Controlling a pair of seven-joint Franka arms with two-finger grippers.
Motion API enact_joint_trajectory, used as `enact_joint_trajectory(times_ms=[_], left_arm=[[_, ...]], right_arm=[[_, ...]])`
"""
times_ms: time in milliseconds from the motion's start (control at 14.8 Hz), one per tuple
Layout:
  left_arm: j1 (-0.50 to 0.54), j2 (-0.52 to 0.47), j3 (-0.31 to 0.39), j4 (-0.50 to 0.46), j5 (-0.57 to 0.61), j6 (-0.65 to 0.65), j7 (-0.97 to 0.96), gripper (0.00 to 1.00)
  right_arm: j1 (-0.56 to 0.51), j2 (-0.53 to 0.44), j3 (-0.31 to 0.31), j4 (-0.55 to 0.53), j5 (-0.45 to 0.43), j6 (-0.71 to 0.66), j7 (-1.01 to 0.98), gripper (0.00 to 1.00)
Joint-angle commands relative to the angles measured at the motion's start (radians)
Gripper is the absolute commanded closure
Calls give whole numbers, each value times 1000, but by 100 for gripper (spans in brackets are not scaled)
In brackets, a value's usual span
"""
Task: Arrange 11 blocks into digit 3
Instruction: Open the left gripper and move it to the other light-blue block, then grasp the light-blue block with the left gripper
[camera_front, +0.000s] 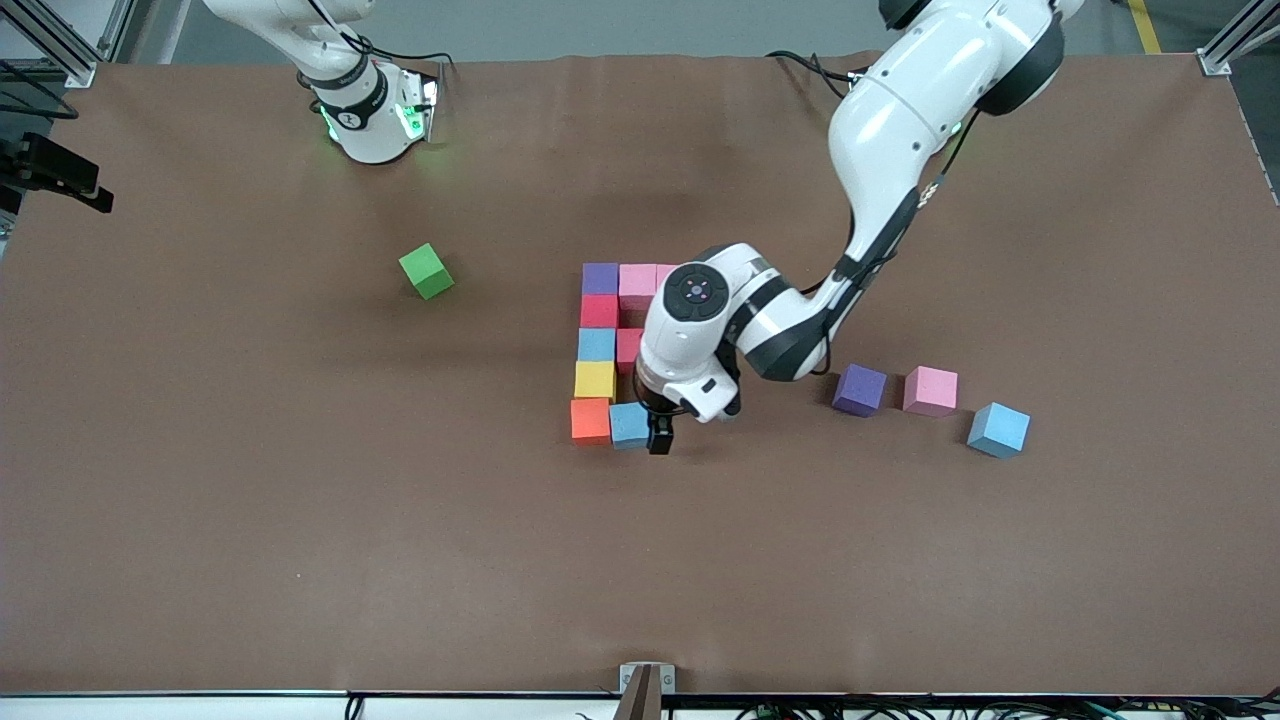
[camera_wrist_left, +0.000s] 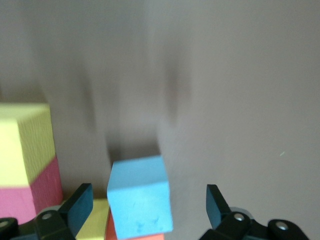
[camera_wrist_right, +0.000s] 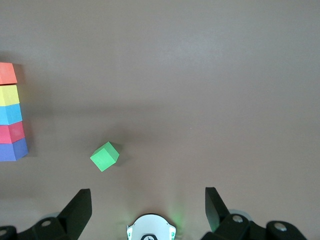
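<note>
No text, label, brand, number or sign is showing legibly anywhere in these views. A small dark mark is sitting on the white base of the right arm (camera_front: 350, 117) in the upper left of the front view, but it is not reading as any letter or figure. The foam cubes and the brown table (camera_front: 300, 520) are carrying no print.
</note>
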Motion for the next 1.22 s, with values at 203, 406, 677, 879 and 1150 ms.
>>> enact_joint_trajectory(times_ms=[203, 406, 677, 879, 1150], left_arm=[[248, -328, -22, -407, -11, -1, 268, 0], [490, -410, -127, -528, -11, -1, 452, 0], [781, -422, -241, -616, -5, 0, 728, 0], [872, -422, -243, -647, 3, 14, 888, 0], [987, -416, -243, -676, 4, 29, 1117, 0]], right_arm=[[-3, -23, 7, -26, -13, 11, -11, 0], [-1, -28, 9, -43, -13, 10, -13, 0], [-3, -32, 9, -52, -13, 10, -13, 0], [-3, -31, 9, -53, -13, 10, -13, 0], [-1, -31, 9, -53, -14, 11, -13, 0]])
